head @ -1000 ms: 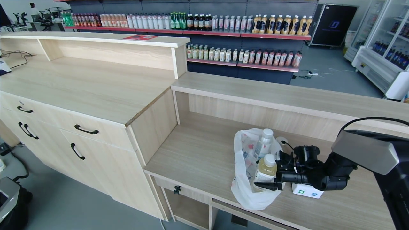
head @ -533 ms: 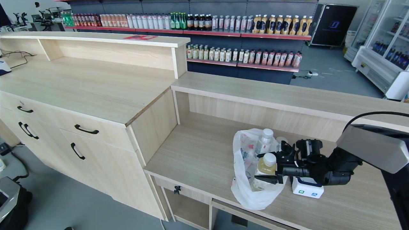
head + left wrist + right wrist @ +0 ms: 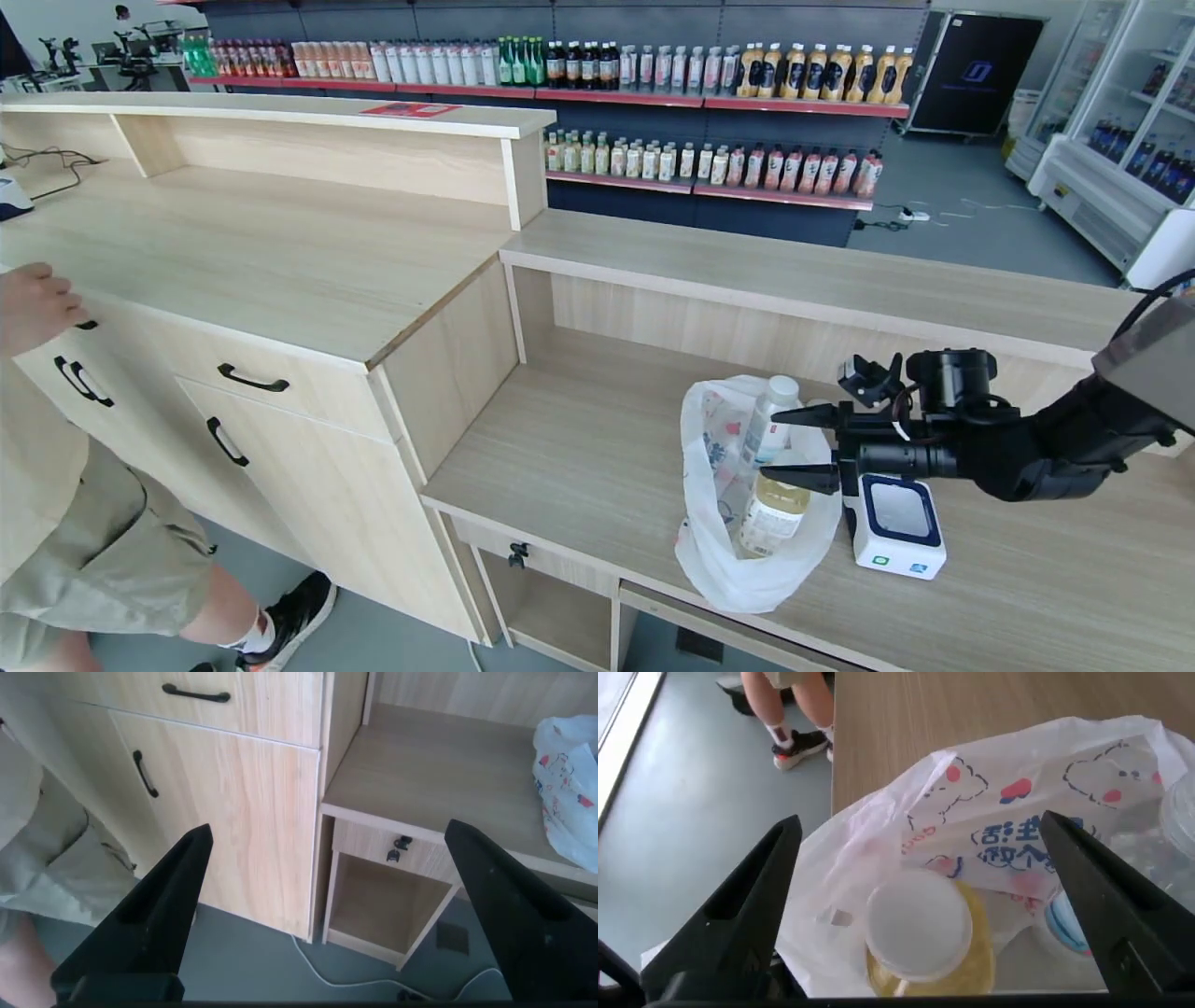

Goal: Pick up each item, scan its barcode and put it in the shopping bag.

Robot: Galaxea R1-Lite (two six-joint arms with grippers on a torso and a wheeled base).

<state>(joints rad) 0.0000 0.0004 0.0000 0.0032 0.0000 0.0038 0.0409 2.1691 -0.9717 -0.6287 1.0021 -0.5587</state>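
The right end effector (image 3: 773, 447) is hovering with its fingers spread apart just above the shopping bag (image 3: 711, 551), which is sitting on the bench (image 3: 579, 448) and holding a yellow-drink bottle (image 3: 773, 515) and a white bottle (image 3: 771, 411). A white scanner (image 3: 896, 534) is standing just beside the bag.

Right arm: stretched in from the right, forearm near level, wrist pointing toward the robot's left.
Right hand (image 3: 801, 446): two black tapered fingers (image 3: 794, 478) spread wide, one above the other, nothing between them.
Left hand (image 3: 322, 919): fingers wide apart, empty, angled downward.
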